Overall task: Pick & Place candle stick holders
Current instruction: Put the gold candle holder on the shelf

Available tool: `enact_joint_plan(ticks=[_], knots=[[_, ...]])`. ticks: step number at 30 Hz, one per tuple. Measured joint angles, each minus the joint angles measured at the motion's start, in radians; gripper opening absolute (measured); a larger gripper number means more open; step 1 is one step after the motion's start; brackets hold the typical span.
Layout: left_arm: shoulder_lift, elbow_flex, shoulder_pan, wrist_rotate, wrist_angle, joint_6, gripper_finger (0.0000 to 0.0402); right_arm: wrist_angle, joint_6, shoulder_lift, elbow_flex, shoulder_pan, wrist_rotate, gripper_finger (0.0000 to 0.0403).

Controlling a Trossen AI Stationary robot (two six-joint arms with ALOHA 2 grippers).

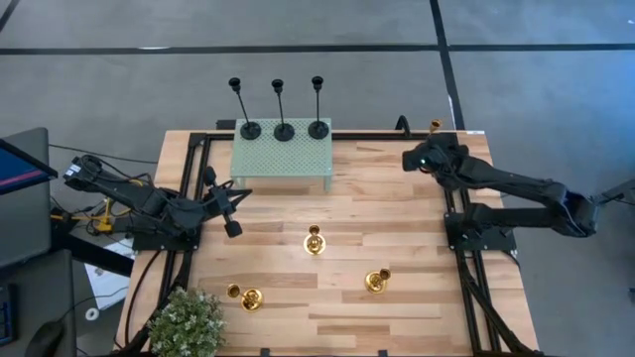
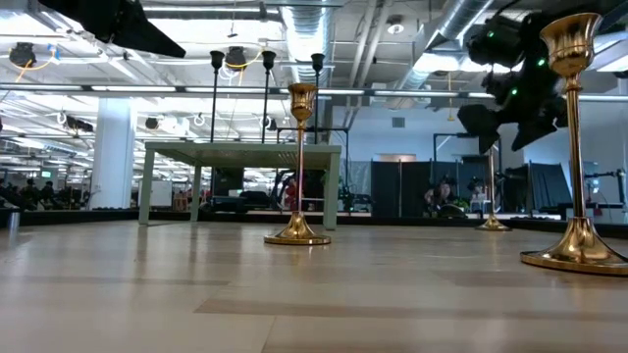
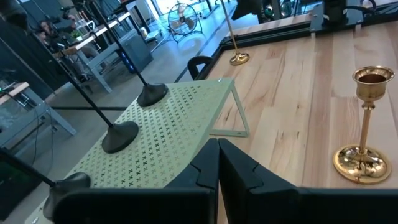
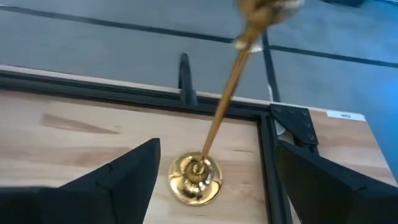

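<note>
Wood planks in pale stripes make the table top (image 1: 397, 208), and a dark metal frame (image 1: 377, 136) runs along its edges. My right gripper (image 4: 214, 171) hangs over the far right corner of this table with its fingers (image 4: 118, 177) spread wide, holding nothing; a tall gold holder (image 4: 199, 174) stands upright on the wood between them, its base touching neither finger, just beside the frame corner. My left gripper (image 3: 217, 165) waits at the left side of the table, near the green perforated stand (image 1: 283, 159), and its fingers are pressed together and empty. On this stand three black holders (image 1: 284, 127) stand in a row along the far edge, upright with thin stems. Another gold holder (image 1: 315, 240) stands near the middle of the table, one more (image 1: 376, 282) toward the near right, and the fourth (image 1: 249, 297) at the near left, close to a small green plant (image 1: 187, 322). Below the table the floor (image 1: 317, 59) is grey with dark lines. From table height I see a large hall with white ceiling pipes (image 2: 314, 29), bright lamps and dark cabinets (image 2: 397, 186) far behind.
</note>
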Motion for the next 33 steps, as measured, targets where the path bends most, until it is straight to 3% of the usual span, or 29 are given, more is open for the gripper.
enact_joint_plan(ticks=[18,24,33], knots=[[0.000,0.000,0.000,0.001,-0.016,-0.021,0.0004,0.245,-0.103,0.270,0.000,-0.207,0.000,0.0291],[0.000,0.000,0.000,0.001,-0.017,-0.021,0.0004,0.252,-0.120,0.291,0.000,-0.216,0.004,0.0230],[0.000,0.000,0.000,0.000,-0.023,-0.025,0.0005,0.208,-0.096,0.289,0.000,-0.205,0.004,0.0073]])
